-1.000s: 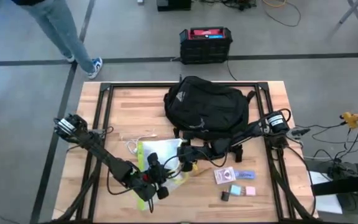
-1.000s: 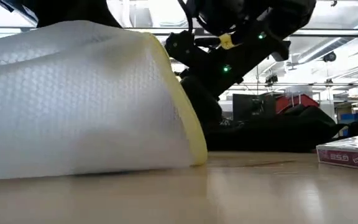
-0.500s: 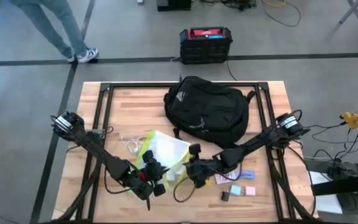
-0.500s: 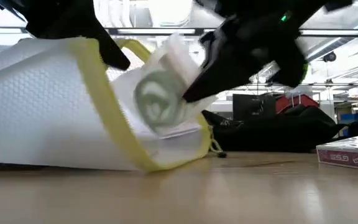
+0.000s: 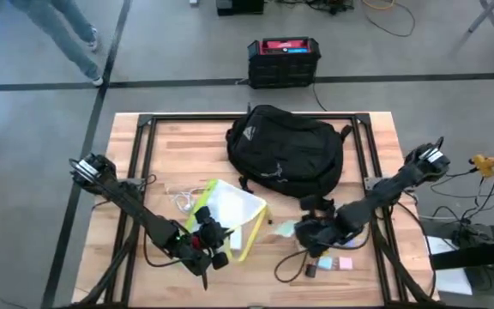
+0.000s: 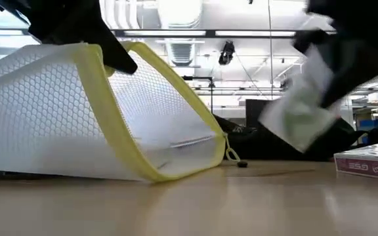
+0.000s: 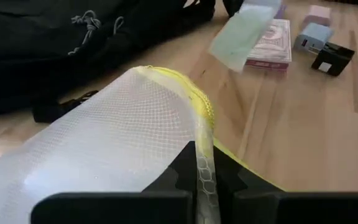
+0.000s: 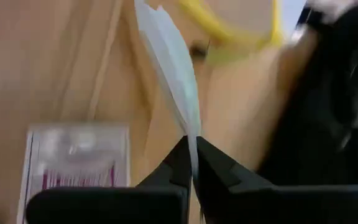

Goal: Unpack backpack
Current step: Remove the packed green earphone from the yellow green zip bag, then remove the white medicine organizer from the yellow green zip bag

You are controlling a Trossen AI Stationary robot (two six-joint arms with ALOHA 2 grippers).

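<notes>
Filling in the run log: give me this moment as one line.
left tool: shut on mesh pouch, holding it open | right tool: shut on pale packet, above table | backpack: behind

Pale packet (image 6: 302, 108): motion-blurred, print unreadable; mesh pouch (image 6: 77, 111): cut at low view's left edge, contents indiscernible.

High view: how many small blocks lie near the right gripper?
3, by the right gripper, which holds a pale packet: a light blue block, a pink block beside it, a black block. The left gripper grips the mesh pouch. The right arm may hide others.
</notes>
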